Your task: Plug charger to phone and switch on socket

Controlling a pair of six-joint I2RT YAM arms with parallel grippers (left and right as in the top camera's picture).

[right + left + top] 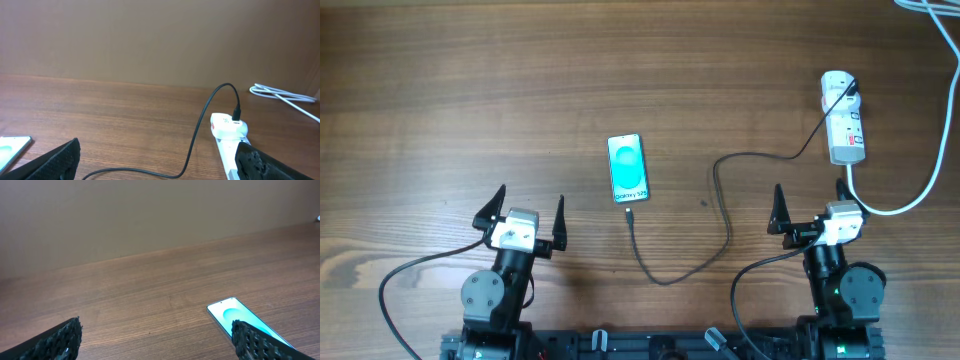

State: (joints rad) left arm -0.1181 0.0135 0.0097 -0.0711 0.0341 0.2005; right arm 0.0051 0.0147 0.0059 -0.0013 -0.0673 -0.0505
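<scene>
Lying front-to-back, the phone (pixel 628 168) has its text end robot-side; left tool (pixel 531 193) and right tool (pixel 809 190) gape wide

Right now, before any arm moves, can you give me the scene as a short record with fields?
phone: flat on the table, screen up, between the arms
charger: black cable, plugged in at the socket's far end; its tip lies by the phone's near end, insertion unclear
socket: far right, beyond the right arm
white cable: leaves the socket's near end, curves away right
left gripper: open, empty
right gripper: open, empty
</scene>
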